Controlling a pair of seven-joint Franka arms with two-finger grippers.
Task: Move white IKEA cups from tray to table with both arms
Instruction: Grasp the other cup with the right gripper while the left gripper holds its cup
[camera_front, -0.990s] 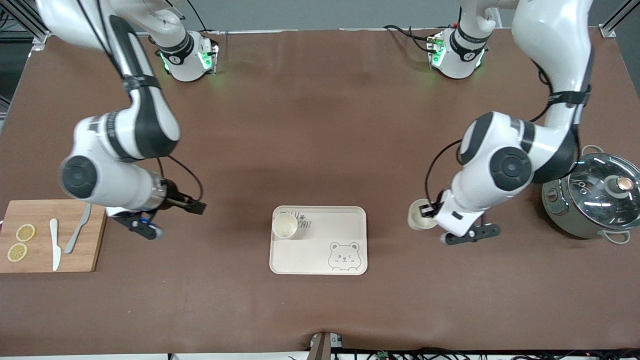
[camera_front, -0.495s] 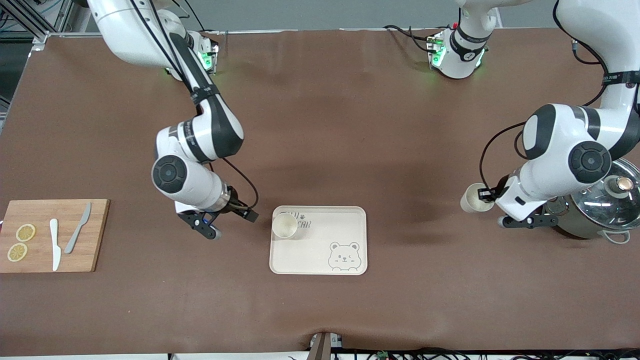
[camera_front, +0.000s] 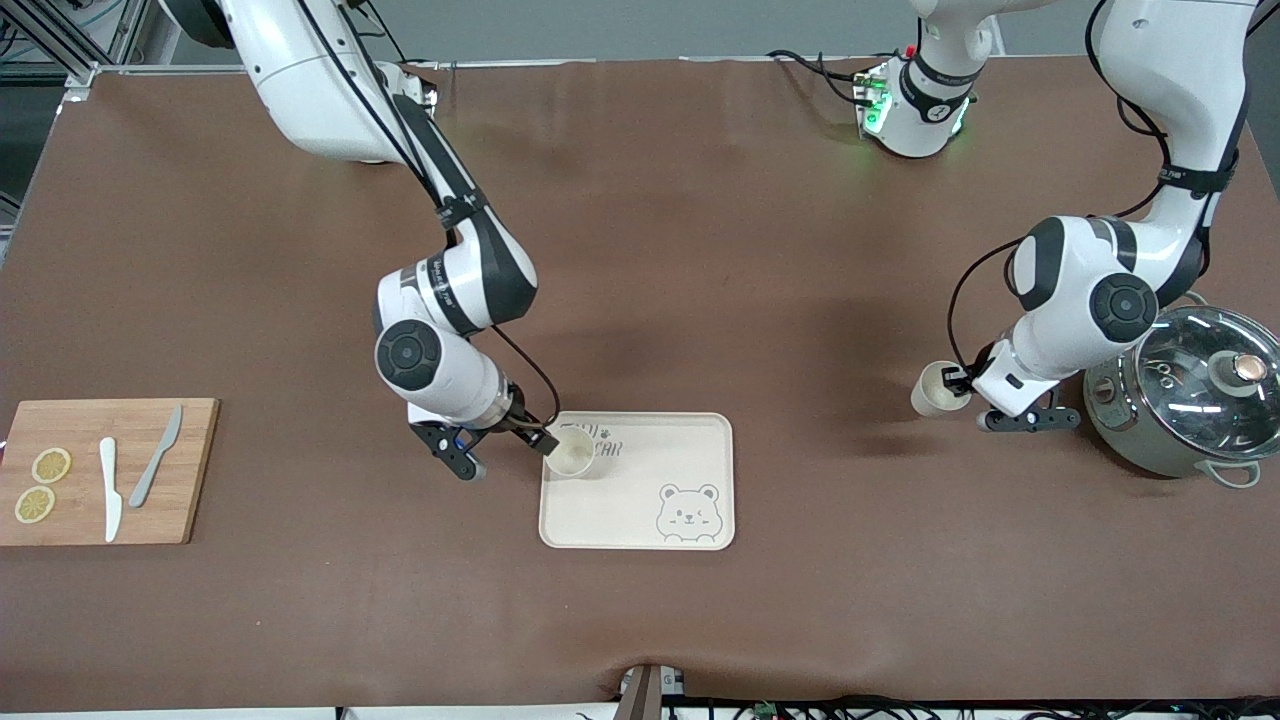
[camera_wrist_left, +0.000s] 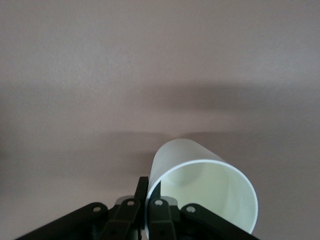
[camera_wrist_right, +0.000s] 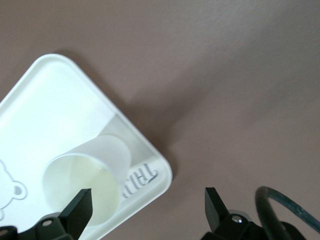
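Right gripper (camera_front: 541, 440): fingers (camera_wrist_right: 80, 206) spread wide, holding nothing, poised at the tray corner toward the right arm's end of the table. One finger stood over the rim of the cup on the tray (camera_front: 570, 451); the other stood outside the tray, over bare table (camera_front: 640, 260). The cup stood upright, its axis vertical, mouth up, partly between the fingers but off to one of them. In judgement, the grasp depended on centring that gap on the cup wall.

Tray (camera_front: 690, 440): cream-white, bear drawing on it, one cup left, in the corner by the lettering.

Left gripper (camera_front: 960, 385): closed on the rim of the carried cup (camera_front: 936, 389), low over the table between tray and pot (camera_front: 1180, 400), well apart from the tray.

Hard to make out: whether the carried cup's base touched the table.
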